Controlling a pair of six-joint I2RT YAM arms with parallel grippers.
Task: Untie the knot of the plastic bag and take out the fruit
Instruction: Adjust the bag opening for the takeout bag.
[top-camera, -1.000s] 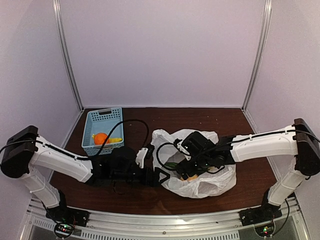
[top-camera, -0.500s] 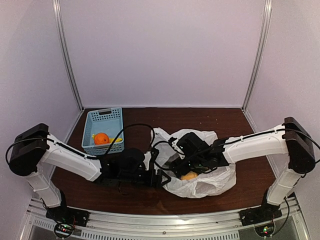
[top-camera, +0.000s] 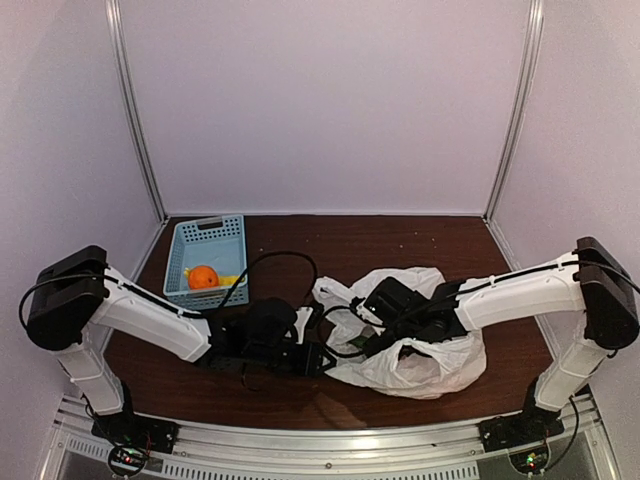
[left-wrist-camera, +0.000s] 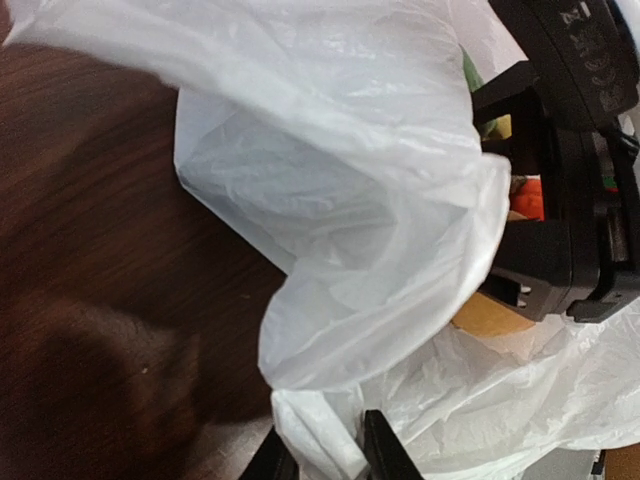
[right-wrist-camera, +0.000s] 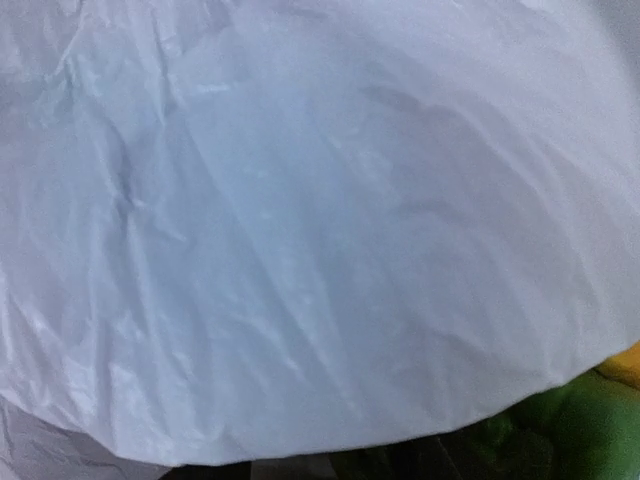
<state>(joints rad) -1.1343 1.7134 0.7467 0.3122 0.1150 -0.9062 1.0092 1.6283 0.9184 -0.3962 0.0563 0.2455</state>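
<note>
Nearest us, the left gripper (left-wrist-camera: 325, 455) has its jaws nipped together on a fold at the near-left edge of the white plastic bag (top-camera: 425, 368), which lies crumpled on the brown table (top-camera: 330, 240) right of centre, mouth gaping left. The right gripper (top-camera: 380, 338) sits buried in that mouth beside a green piece (right-wrist-camera: 565, 420) and a yellow-orange piece (left-wrist-camera: 490, 315); its jaws stand about half open; we cannot tell whether they are moving. Far left, a blue basket (top-camera: 188, 250) holds one orange fruit (top-camera: 203, 277).
</note>
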